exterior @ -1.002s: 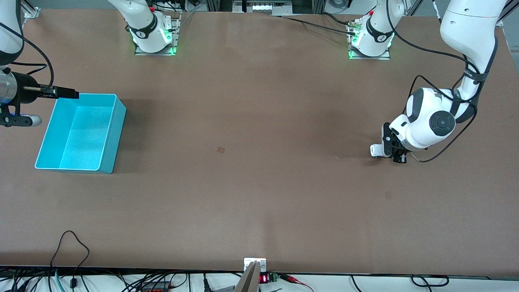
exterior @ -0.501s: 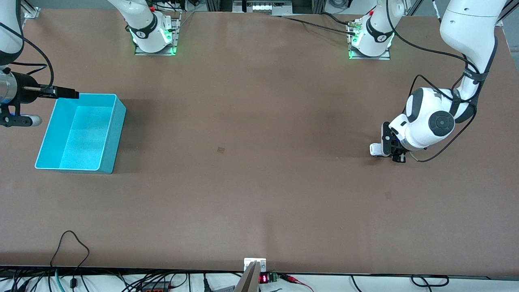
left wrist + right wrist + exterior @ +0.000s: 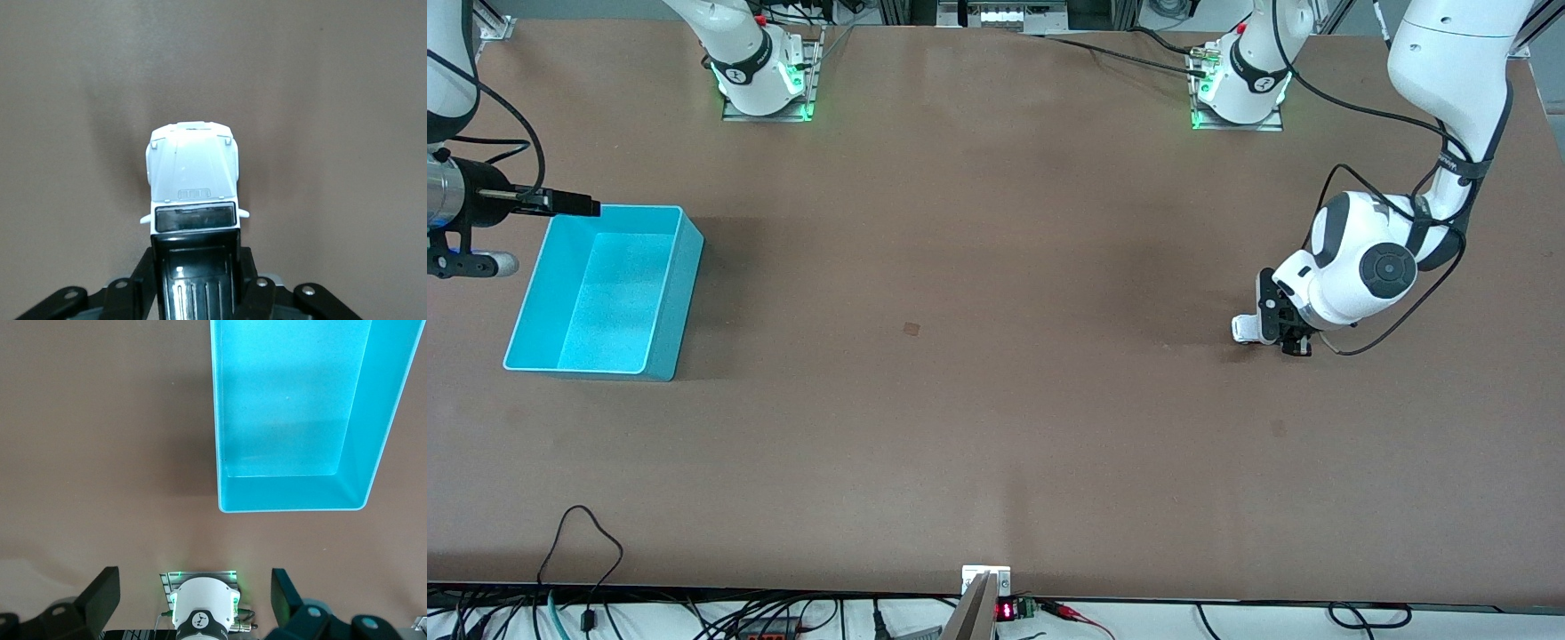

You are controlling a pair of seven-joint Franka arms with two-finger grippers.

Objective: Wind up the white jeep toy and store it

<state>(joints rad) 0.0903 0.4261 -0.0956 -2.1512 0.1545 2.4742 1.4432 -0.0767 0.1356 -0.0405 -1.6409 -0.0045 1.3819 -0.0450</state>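
Brown table [image 3: 996, 267], matte, cables along near edge. 1 cyan bin [image 3: 605, 293] at right arm's end; 1 jeep [image 3: 193, 183] at left arm's end, low at table level. Left gripper [image 3: 1272, 329] clamped on jeep's black roof. Right gripper [image 3: 193, 600] spread wide, waits up beside bin. 2 arms.
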